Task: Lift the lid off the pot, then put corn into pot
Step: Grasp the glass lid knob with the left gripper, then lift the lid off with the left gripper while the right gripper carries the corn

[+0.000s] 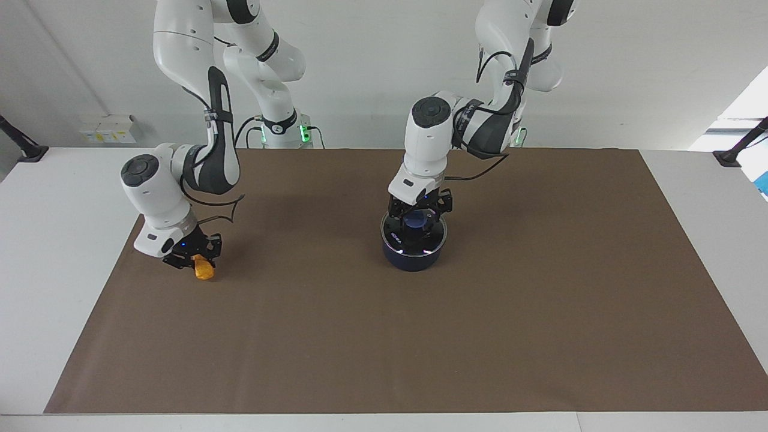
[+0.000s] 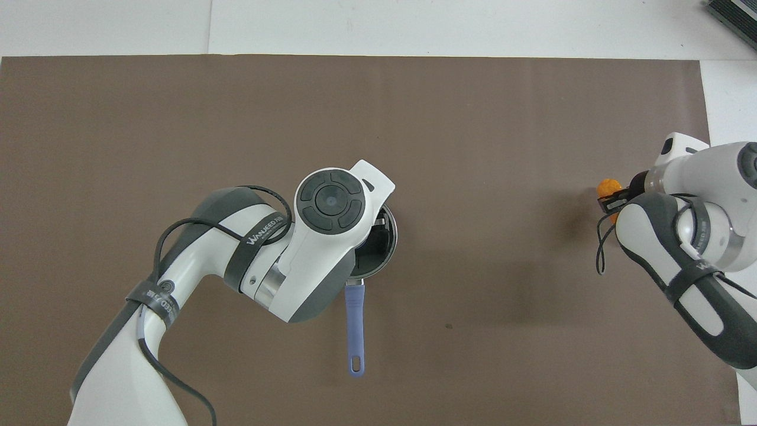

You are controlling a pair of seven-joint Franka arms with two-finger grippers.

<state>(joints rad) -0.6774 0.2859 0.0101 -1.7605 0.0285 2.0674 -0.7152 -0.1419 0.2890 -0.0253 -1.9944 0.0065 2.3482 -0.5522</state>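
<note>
Over the pot (image 1: 413,253), the left gripper (image 1: 419,211) straddles the lid (image 1: 414,235) knob, grip unclear, while the right gripper (image 1: 193,259) clamps the corn (image 1: 204,270) ready for dropping in.

The left arm bends down from its base, wrist vertical, its left gripper (image 1: 418,215) low at the table's middle, fingers either side of the knob. The right arm folds down at its own end, wrist near vertical, its right gripper (image 1: 196,258) clamped on the corn (image 1: 204,269).
</note>
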